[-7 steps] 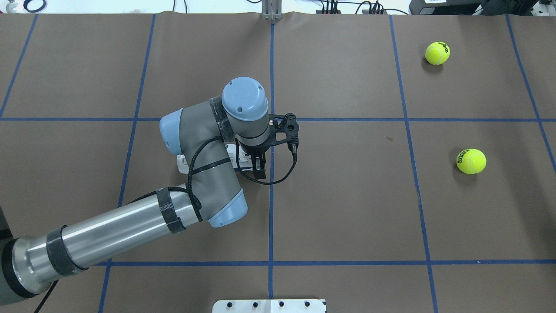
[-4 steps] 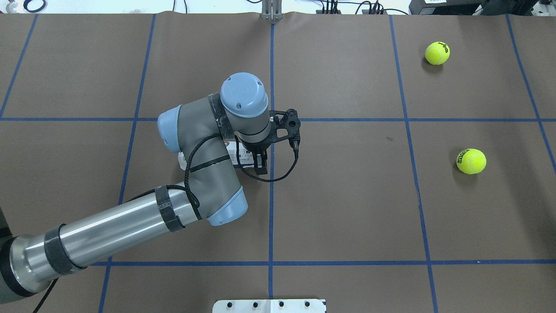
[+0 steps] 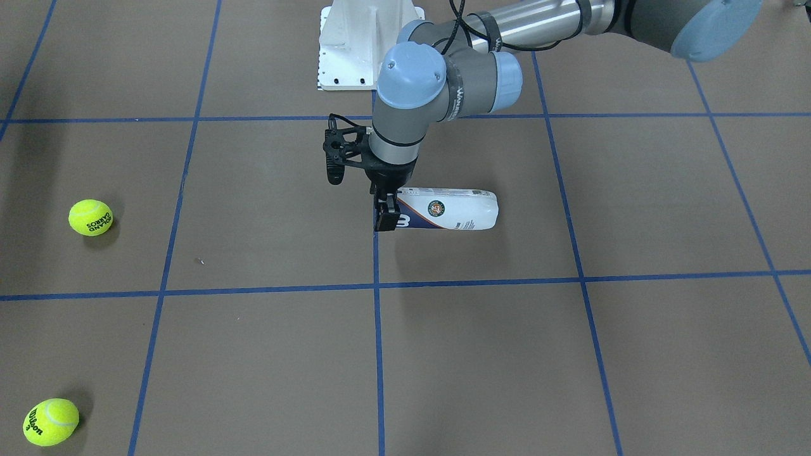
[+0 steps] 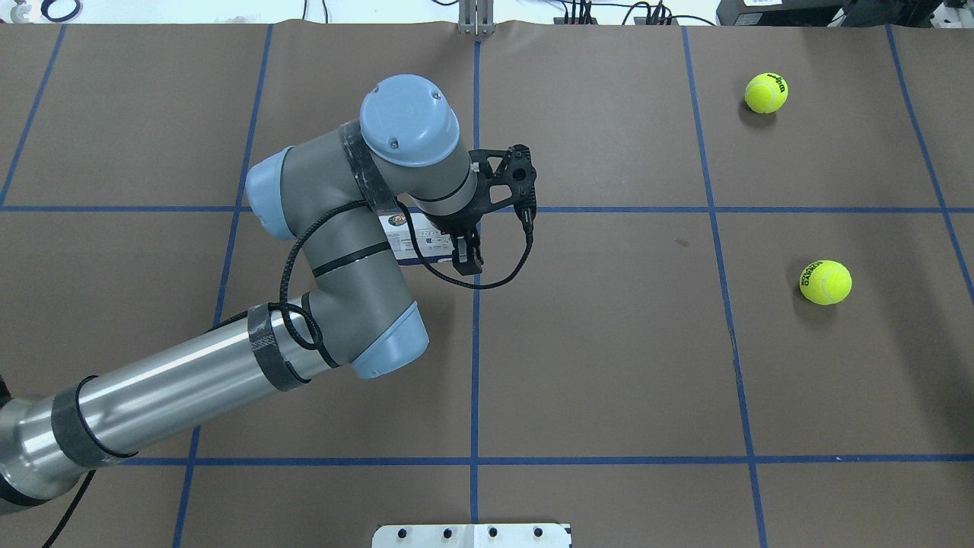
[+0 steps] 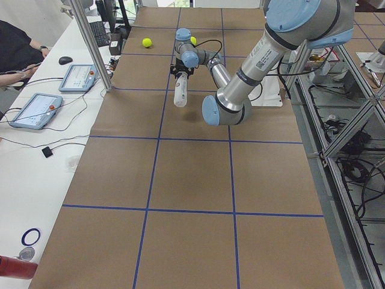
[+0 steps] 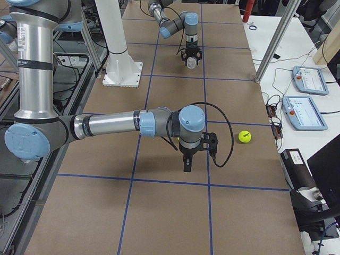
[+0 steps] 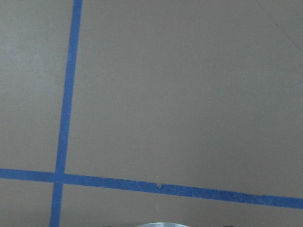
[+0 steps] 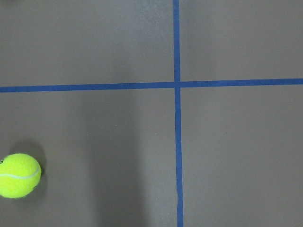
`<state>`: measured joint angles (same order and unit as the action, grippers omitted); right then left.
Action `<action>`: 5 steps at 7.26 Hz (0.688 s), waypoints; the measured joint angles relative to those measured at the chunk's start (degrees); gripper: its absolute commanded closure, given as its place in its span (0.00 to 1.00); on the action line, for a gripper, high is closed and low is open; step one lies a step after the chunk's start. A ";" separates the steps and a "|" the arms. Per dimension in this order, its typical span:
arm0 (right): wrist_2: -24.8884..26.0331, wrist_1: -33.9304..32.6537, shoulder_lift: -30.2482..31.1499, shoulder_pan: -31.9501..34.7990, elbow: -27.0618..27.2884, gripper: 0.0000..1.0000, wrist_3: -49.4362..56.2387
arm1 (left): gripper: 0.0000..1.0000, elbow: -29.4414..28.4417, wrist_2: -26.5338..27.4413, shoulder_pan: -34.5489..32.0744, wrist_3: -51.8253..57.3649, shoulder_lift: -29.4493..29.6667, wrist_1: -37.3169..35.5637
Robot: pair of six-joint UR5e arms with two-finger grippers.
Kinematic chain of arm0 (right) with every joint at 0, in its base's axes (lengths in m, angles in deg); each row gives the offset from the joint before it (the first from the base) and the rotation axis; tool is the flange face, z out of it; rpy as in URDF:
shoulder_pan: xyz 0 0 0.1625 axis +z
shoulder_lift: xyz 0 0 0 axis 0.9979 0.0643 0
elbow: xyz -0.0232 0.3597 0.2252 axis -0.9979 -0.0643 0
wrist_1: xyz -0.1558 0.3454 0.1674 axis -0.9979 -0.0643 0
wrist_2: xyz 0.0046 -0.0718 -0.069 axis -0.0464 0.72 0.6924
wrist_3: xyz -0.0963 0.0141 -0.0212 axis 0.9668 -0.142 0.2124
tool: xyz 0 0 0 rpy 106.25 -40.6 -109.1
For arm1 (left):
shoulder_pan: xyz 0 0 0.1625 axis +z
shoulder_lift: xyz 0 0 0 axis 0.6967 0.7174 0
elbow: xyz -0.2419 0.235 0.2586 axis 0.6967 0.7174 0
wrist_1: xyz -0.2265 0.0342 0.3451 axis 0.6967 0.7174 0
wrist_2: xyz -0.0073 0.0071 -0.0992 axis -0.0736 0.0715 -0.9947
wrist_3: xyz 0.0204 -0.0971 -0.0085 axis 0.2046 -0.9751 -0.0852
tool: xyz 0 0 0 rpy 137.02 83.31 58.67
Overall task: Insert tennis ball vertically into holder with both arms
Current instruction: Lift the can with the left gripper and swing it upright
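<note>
Can [image 3: 447, 211] hangs level near table centre, one end pinched in the left gripper [image 3: 384, 218], jaws clamped across its navy-banded end, the rest pointing toward the robot's left. It is well clear of the paper. Likely reason for the end grip: the wrist can swing the can upright, which the job needs before anything drops in. Which end is the mouth cannot be told. Table [image 4: 609, 365]: long, papered brown, gridded with blue tape [image 4: 475, 380], with a white base plate [image 3: 355, 44] at the robot's edge. An operators' bench runs alongside, holding tablets [image 5: 80, 77] and cables. Left arm [image 4: 190, 388] comes in diagonally, wrist pointing straight down. Right arm [image 6: 111, 123] shows only in the right side view, stretched low, with the right gripper [image 6: 186, 163] aimed at the paper. Whether its jaws are parted or closed cannot be told. It is probably staged for a pick, since its wrist camera has a tennis ball [image 8: 19, 175] low at left. Overhead, the far ball [image 4: 766, 93] and near ball [image 4: 825, 282] lie on the right half, well apart from the can, neither gripped.
</note>
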<state>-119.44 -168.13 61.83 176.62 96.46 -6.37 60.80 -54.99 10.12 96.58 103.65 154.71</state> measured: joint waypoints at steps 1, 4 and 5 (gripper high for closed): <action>-0.25 0.00 0.02 0.10 0.16 0.01 0.00 | 0.39 2.40 -0.03 -0.57 -3.14 0.03 1.43; -0.53 0.00 -0.07 0.22 0.76 0.01 -0.02 | 0.39 4.12 0.81 -2.43 -18.50 -0.55 18.85; -0.54 0.00 -0.20 0.25 0.90 0.01 -0.06 | 0.39 4.06 2.80 -2.79 -23.80 -1.33 25.93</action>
<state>-119.98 -168.13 61.63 176.87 97.36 -6.43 64.86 -52.19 7.33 72.78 102.33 180.64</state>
